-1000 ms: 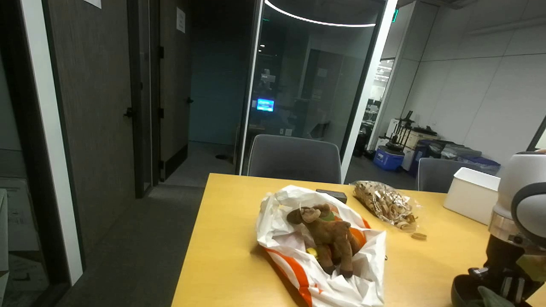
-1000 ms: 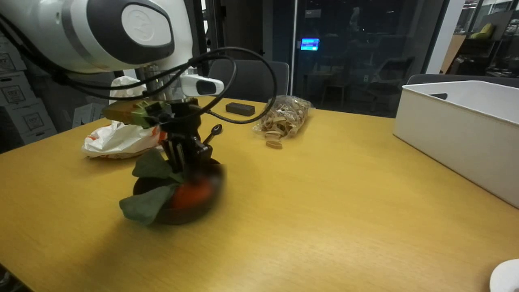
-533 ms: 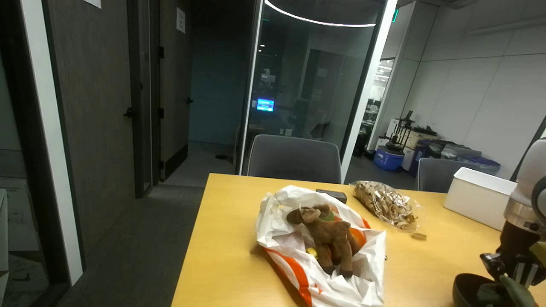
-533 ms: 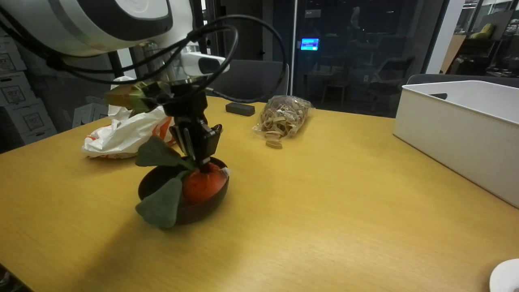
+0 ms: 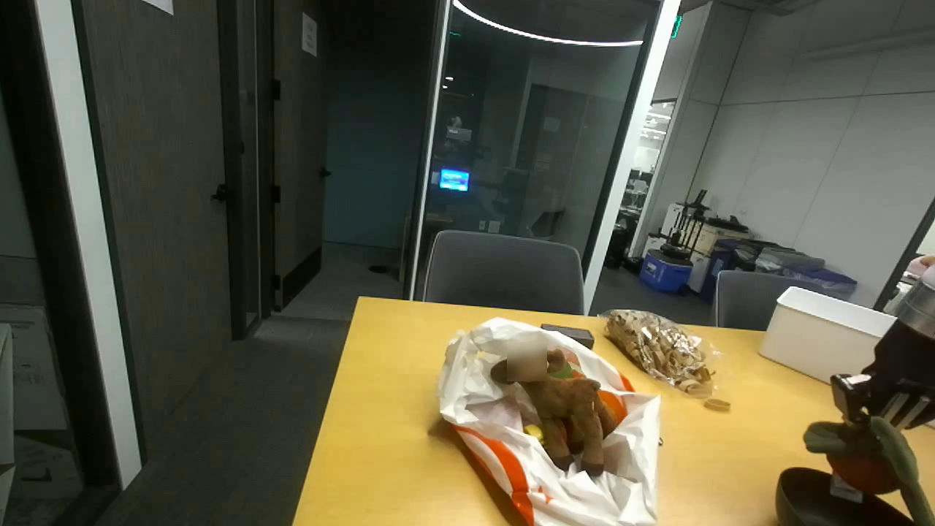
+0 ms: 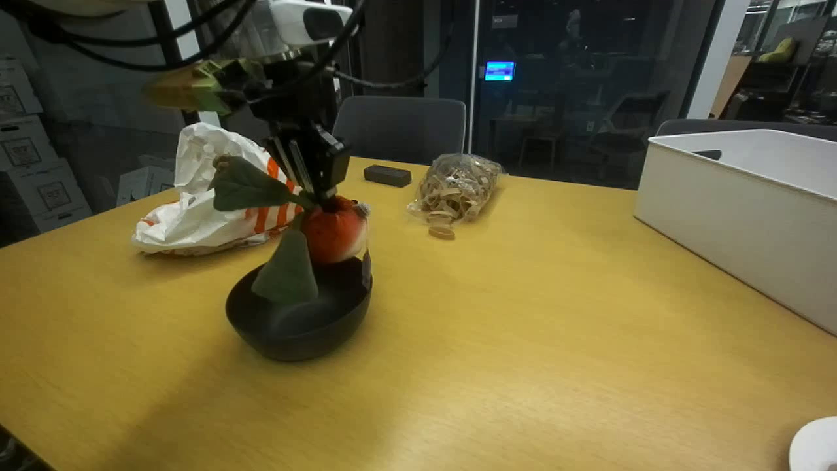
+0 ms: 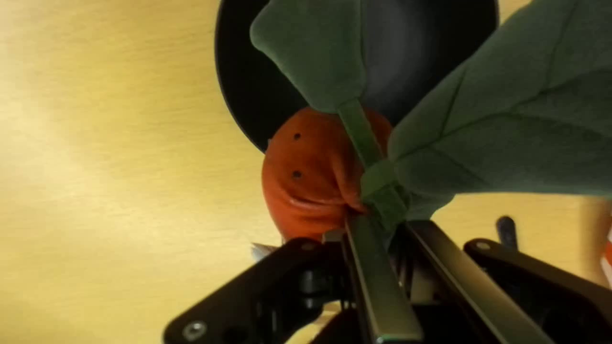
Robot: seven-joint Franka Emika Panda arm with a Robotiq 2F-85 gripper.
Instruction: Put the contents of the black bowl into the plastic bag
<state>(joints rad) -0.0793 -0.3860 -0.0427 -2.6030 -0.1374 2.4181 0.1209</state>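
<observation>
A red-orange plush vegetable with large green leaves hangs from my gripper just above the black bowl. In the wrist view, my gripper is shut on the green stem of the plush; one leaf still hangs down over the bowl. No other item shows in the bowl. The white plastic bag with orange print lies open on the table, with a brown plush animal inside. The bag also shows behind the gripper in an exterior view.
A clear bag of beige bands and a loose beige band lie near the far table edge. A dark block is beside them. A white bin stands on the table. A dark handle lies near the bowl.
My gripper has risen, lifting the plush vegetable out of the black bowl by its stem. The bowl stays on the table. The bag has not moved.
</observation>
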